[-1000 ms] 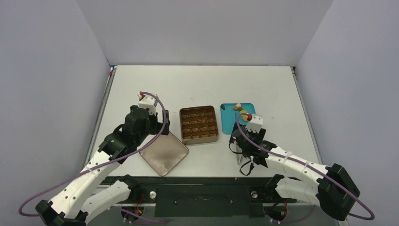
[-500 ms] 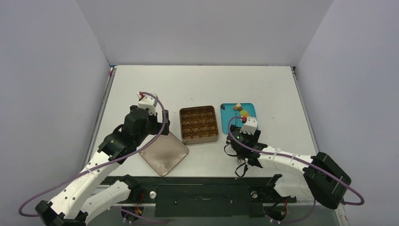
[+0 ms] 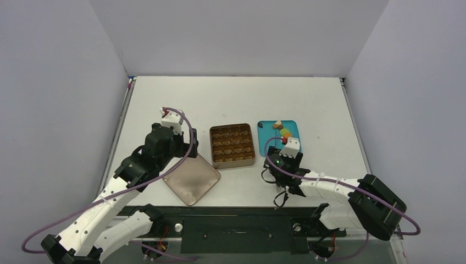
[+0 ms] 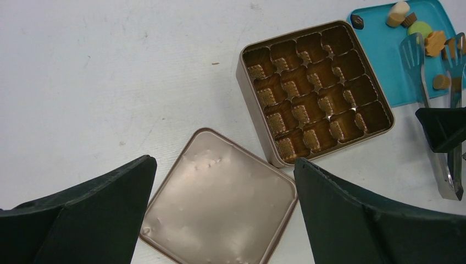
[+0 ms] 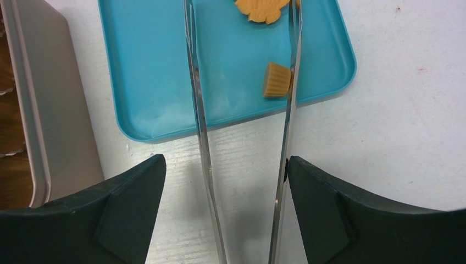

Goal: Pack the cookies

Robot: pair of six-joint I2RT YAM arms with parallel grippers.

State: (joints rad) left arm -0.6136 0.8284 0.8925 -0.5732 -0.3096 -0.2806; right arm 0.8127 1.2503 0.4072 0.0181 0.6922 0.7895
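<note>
The cookies (image 3: 283, 131) lie on a teal tray (image 3: 267, 140). In the right wrist view a tan cookie (image 5: 276, 80) and an orange one (image 5: 262, 8) show. In the left wrist view tan, green, orange and dark cookies (image 4: 420, 27) show. The gold tin (image 3: 211, 146) has empty compartments (image 4: 316, 93). Long metal tweezers (image 5: 197, 110) lie with their tips on the tray. My right gripper (image 5: 226, 181) is open and straddles the tweezers. Its right finger touches one arm; the left stands apart. My left gripper (image 4: 222, 209) is open and empty above the tin lid (image 4: 220, 203).
The tin lid (image 3: 191, 179) lies flat on the table left of the tin, near the front edge. The tweezers' joined end (image 4: 449, 190) points toward the front edge. Grey walls close in the table on three sides.
My right gripper has shifted a little left and down along the tweezers. The left arm, tin, lid and cookies have not moved.
</note>
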